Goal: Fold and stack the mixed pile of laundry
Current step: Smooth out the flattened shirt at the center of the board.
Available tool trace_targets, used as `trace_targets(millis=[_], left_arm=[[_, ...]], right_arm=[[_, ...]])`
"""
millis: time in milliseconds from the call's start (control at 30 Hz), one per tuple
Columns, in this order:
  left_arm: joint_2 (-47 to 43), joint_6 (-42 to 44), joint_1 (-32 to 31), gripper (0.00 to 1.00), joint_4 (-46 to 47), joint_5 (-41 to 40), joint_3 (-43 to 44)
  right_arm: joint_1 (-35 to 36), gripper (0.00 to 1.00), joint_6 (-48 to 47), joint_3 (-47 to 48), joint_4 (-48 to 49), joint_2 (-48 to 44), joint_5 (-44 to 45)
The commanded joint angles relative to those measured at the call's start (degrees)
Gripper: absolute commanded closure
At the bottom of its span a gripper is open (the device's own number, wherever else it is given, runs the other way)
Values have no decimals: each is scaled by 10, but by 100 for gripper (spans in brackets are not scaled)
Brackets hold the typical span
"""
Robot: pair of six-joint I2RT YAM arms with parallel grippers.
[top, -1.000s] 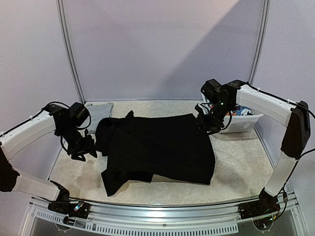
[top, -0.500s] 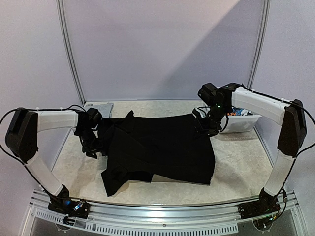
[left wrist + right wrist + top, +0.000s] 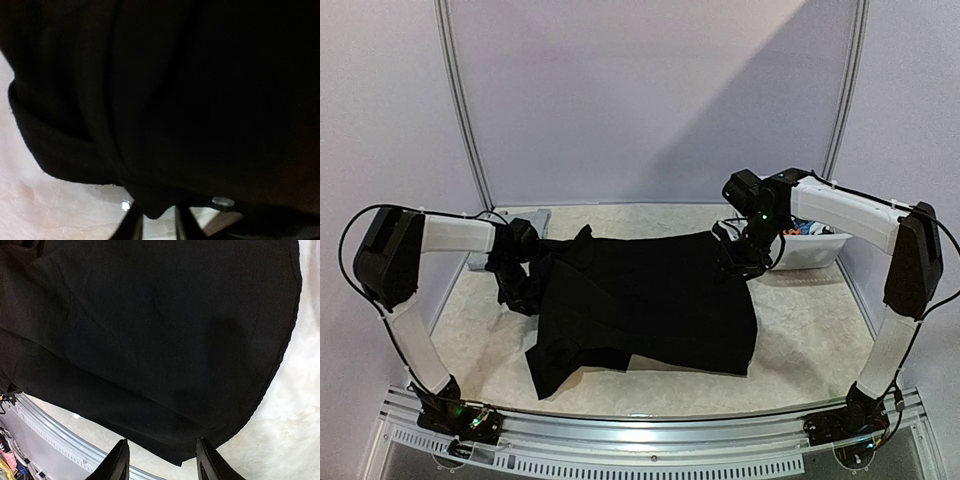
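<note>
The large black long-sleeved garment (image 3: 645, 300) lies spread over the middle of the table. My left gripper (image 3: 525, 290) is at its left edge. In the left wrist view the fingers (image 3: 134, 226) stand partly apart, with a hanging fold of the black cloth (image 3: 150, 207) between them. My right gripper (image 3: 738, 262) is open over the garment's far right corner (image 3: 200, 450), with nothing between its fingers (image 3: 117, 462). The light grey top (image 3: 525, 222) lies folded at the back left. The printed piece (image 3: 790, 228) lies in the basket.
The white plastic laundry basket (image 3: 815, 250) stands at the back right, just behind my right gripper. A metal rail (image 3: 650, 450) runs along the near table edge. Bare marbled tabletop (image 3: 810, 330) shows to the right of the garment.
My left arm has swung right and forward from the table's left side to the black garment's left edge. My right gripper has barely moved at the far right corner.
</note>
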Motion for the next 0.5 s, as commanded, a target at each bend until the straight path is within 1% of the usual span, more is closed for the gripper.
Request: trace_targets(millis=[0,33,67,133,267,367,467], left_arm=[[27,10,5,89,27,-12,10],[25,13,5,96,24,-16,12],[19,15,5,100,21,-18,13],[-1,23,4,100,9,-25,14],[-76,37,4,100,-41,-47,26],[-149,55,4,100,-101,-84,60],[-203,74,7,100,-162,-130,112]], right_arm=[[4,55,-5,9,-11,6,12],[3,54,-6,12,-12,7,12],[4,55,-7,14,-12,8,11],[3,55,-8,20,-15,12,12],[3,55,-7,32,-15,16,12],[3,55,-6,42,-15,19,13],[3,55,-7,55,-14,22,10]])
